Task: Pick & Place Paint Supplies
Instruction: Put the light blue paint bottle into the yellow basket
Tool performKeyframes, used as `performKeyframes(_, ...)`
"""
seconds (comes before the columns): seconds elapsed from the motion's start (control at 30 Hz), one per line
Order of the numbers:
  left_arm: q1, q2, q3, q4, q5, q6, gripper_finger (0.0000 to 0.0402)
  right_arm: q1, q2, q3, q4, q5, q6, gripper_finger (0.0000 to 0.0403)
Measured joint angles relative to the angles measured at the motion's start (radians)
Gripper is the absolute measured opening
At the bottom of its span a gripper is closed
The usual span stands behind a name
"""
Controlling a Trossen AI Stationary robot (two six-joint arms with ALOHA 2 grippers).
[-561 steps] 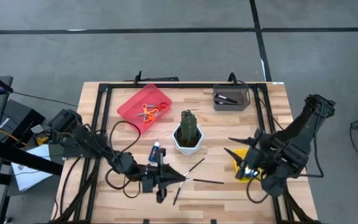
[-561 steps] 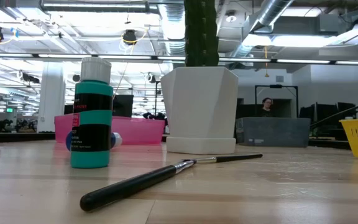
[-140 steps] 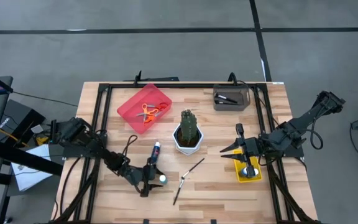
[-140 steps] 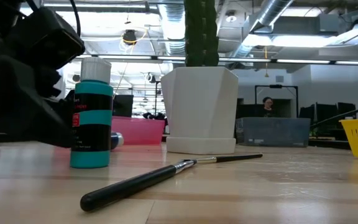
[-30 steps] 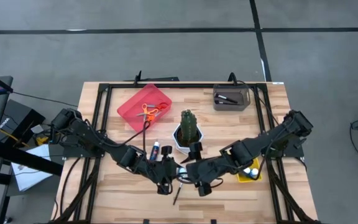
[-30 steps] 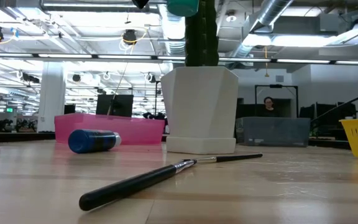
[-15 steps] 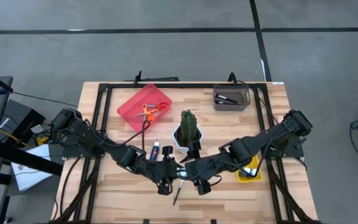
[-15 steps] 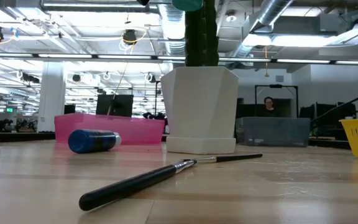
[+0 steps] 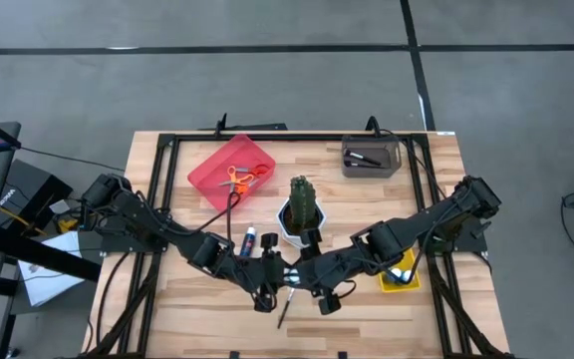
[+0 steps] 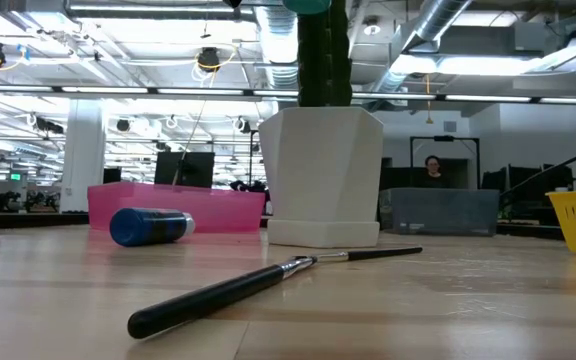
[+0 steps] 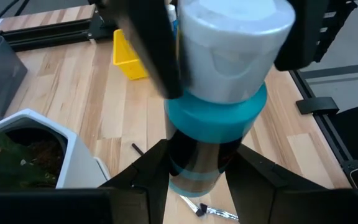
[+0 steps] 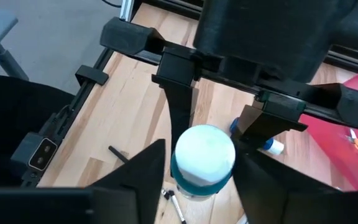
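Teal paint bottle [image 11: 219,118] aloft mid-table, near side of the cactus pot [image 9: 301,225], pinched low by left gripper [image 9: 275,280], right gripper [image 9: 301,276] flanking its white cap, contact unclear.

Bright, even light from ceiling strips [image 10: 118,90] beyond the table [image 9: 187,299]; soft, faint shadows. Sharp from above. Slightly blurred at the near bottle cap [image 11: 235,37], with mild glare there.

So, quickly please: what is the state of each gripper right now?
Left gripper: shut on the teal paint bottle, held in the air.
Right gripper: around the bottle's white cap; contact cannot be told.
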Motion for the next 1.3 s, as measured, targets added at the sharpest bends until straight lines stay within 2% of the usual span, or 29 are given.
performKeyframes(0.2, 0.0, 0.0, 0.0, 0.001, -0.001, 0.0, 0.0132, 0.002, 0.0, -0.001, 0.022, -0.009, -0.032, 0.0108)
performKeyframes(0.43, -0.006, -0.001, 0.0, -0.001, -0.001, 0.011, 0.0141, 0.007, 0.0, -0.002, 0.036, -0.02, -0.041, 0.0108)
performKeyframes(0.7, -0.008, 0.0, 0.0, -0.129, 0.003, 0.023, 0.0205, 0.022, -0.008, -0.001, 0.035, -0.022, -0.032, 0.0108)
performKeyframes(0.87, -0.03, 0.0, 0.0, -0.21, 0.01, 0.021, 0.0231, 0.045, -0.023, 0.0, -0.003, -0.018, 0.005, 0.0108)
performKeyframes(1.03, -0.075, 0.0, 0.0, -0.244, 0.058, -0.002, 0.0238, 0.098, -0.034, -0.001, -0.112, 0.058, 0.126, 0.0108)
performKeyframes(1.3, -0.155, 0.0, 0.0, -0.243, 0.051, -0.011, 0.023, 0.242, -0.035, -0.001, -0.33, 0.267, 0.47, 0.0108)
